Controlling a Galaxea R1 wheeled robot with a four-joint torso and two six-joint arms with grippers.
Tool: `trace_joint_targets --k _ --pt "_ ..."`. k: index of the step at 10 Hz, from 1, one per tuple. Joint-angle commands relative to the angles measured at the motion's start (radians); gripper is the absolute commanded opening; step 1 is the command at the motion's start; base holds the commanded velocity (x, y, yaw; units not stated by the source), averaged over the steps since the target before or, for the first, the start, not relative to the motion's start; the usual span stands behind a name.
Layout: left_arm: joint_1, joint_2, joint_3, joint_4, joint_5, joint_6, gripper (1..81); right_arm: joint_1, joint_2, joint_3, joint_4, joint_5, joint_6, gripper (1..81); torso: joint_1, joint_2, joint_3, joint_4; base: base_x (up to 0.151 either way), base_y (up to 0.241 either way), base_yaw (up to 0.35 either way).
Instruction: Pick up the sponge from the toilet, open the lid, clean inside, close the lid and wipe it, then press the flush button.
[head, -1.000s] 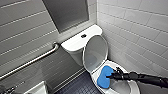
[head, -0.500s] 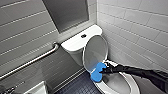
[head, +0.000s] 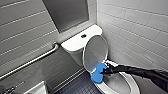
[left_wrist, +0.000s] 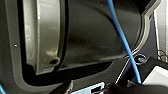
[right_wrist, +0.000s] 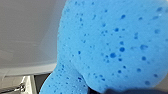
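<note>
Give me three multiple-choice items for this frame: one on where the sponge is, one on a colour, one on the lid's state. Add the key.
1. Where is the sponge?
A. On the grab bar.
B. At the right hand, by the bowl's rim.
C. On the floor.
2. What colour is the flush button?
A. Red.
B. White.
C. Dark.
3. How does the lid stand?
A. Raised.
B. Shut flat.
C. Taken off.
Key: 1 B, the blue sponge sits at the arm's tip beside the rim. 2 C, it shows dark against the white tank top. 3 A, its greyish underside faces forward over the bowl.
</note>
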Motion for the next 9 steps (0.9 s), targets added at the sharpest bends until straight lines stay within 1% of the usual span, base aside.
trace_joint_targets --k 1,2,3,4,6,7,8,9 --pt "0.033 0.0 0.014 0.005 0.094 0.0 81.1 0.093 -0.24 0.545 -0.373 -0.148 0.378 1.0 0.0 0.0 0.0 0.0 0.0 0.0 0.0" --pt "0.033 0.0 0.014 0.005 0.096 0.0 81.1 0.093 -0.272 0.616 -0.455 -0.148 0.455 1.0 0.0 0.0 0.0 0.0 0.0 0.0 0.0" --pt "0.035 0.0 0.014 0.005 0.094 0.002 81.1 0.093 -0.282 0.65 -0.513 -0.149 0.504 1.0 0.0 0.0 0.0 0.0 0.0 0.0 0.0" --pt "0.035 0.0 0.014 0.005 0.094 0.002 81.1 0.08 -0.282 0.655 -0.537 -0.151 0.528 1.0 0.0 0.0 0.0 0.0 0.0 0.0 0.0" --pt "0.035 0.002 0.016 0.003 0.094 0.0 81.1 0.024 -0.282 0.605 -0.543 -0.146 0.532 1.0 0.0 0.0 0.0 0.0 0.0 0.0 0.0" --pt "0.035 0.002 0.016 0.003 0.096 0.0 81.1 -0.008 -0.282 0.572 -0.544 -0.119 0.532 1.0 0.0 0.0 0.0 0.0 0.0 0.0 0.0" --pt "0.035 0.0 0.016 0.003 0.096 0.002 81.1 -0.04 -0.283 0.53 -0.543 -0.07 0.54 1.0 0.0 0.0 0.0 0.0 0.0 0.0 0.0" --pt "0.036 0.0 0.016 0.003 0.096 0.002 81.1 -0.078 -0.291 0.476 -0.541 -0.005 0.598 1.0 0.0 0.0 0.0 0.0 0.0 0.0 0.0"
